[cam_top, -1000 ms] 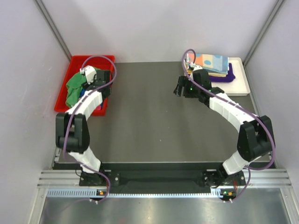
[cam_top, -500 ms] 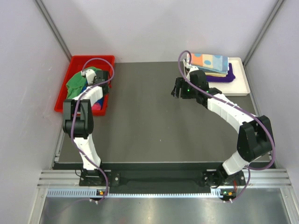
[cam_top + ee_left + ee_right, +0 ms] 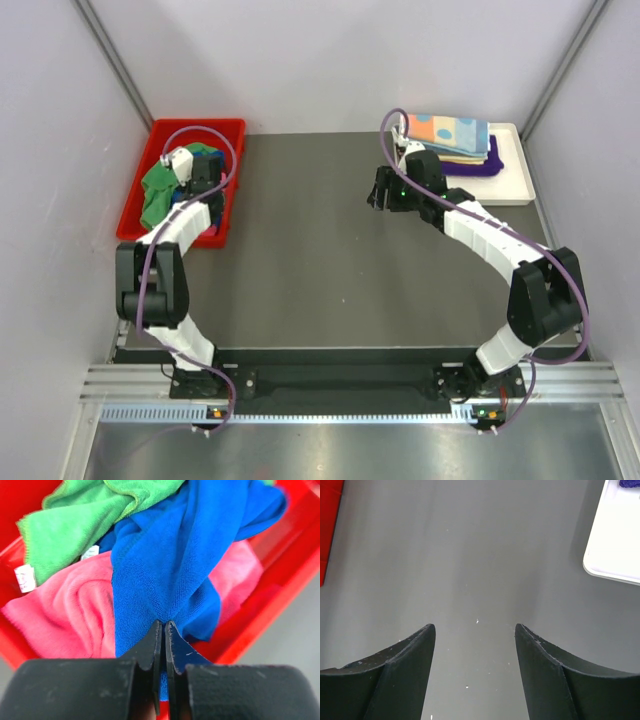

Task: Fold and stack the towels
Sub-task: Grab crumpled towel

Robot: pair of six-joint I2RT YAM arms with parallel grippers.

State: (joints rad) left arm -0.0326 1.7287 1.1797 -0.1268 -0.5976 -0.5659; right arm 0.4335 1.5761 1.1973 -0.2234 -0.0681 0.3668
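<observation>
The bin [image 3: 200, 124] is bright red. Inside it, a royal blue towel [image 3: 165, 565] in plain terry lies between a leaf-green towel [image 3: 75, 525] with a small white tag and a plain hot-pink towel [image 3: 65, 620]. Across the dark grey table [image 3: 300, 250], the tray [image 3: 505, 190] is white. The top towel [image 3: 452, 131] of its stack is orange, pale yellow and light blue with dots, above a yellow sliver [image 3: 465, 153] and a deep purple towel [image 3: 475, 168].

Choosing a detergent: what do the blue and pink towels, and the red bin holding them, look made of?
Blue towel: matte terry, cotton or microfibre; tiny loops show in the nap.
Pink towel: fleecy cloth, probably microfibre; fuzzy surface, soft rounded folds.
Red bin: likely hard plastic; smooth, slightly glossy walls.
</observation>
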